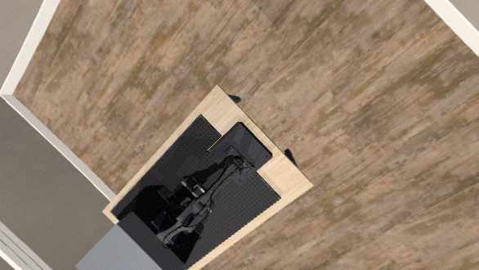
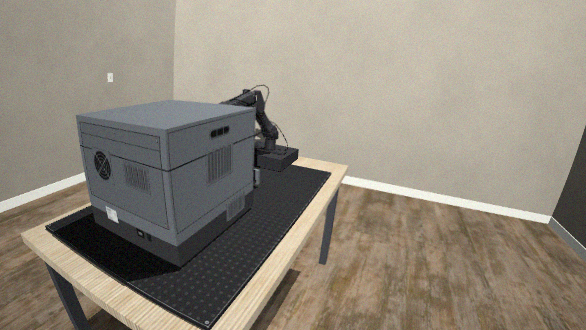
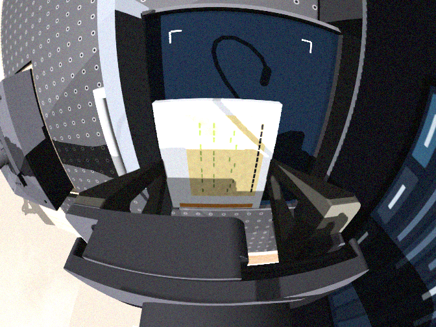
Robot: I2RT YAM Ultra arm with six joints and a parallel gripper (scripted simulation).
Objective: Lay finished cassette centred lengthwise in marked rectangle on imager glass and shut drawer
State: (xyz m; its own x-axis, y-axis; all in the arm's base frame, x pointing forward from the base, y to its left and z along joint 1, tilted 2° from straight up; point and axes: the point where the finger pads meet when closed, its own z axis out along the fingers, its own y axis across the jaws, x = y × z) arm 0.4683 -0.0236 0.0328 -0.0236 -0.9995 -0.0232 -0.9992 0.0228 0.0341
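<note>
In the wrist view my gripper (image 3: 216,164) is shut on FINISHED (image 3: 216,119), a white cassette with a yellowish gel window and dashed lanes. I hold it by its near end, lengthwise, over the near part of the dark blue glass (image 3: 190,70) of IM's open drawer. Two white corner marks (image 3: 174,32) (image 3: 309,43) show at the far end of the glass; the near ones are hidden by the cassette. The drawer's light grey front (image 3: 109,70) with its handle (image 3: 104,119) is on the left. IM (image 2: 165,165) (image 1: 110,249) is a grey box; it hides the gripper in the side view, where only the arm (image 2: 261,107) shows.
IM stands on a black perforated mat (image 2: 250,250) (image 1: 245,200) on a wooden table (image 2: 320,168). The arm's base block (image 2: 277,159) (image 1: 241,143) sits at the far end. A grey object (image 3: 17,105) lies left of the drawer. IM's dark body with blue-lit strips (image 3: 415,196) rises on the right.
</note>
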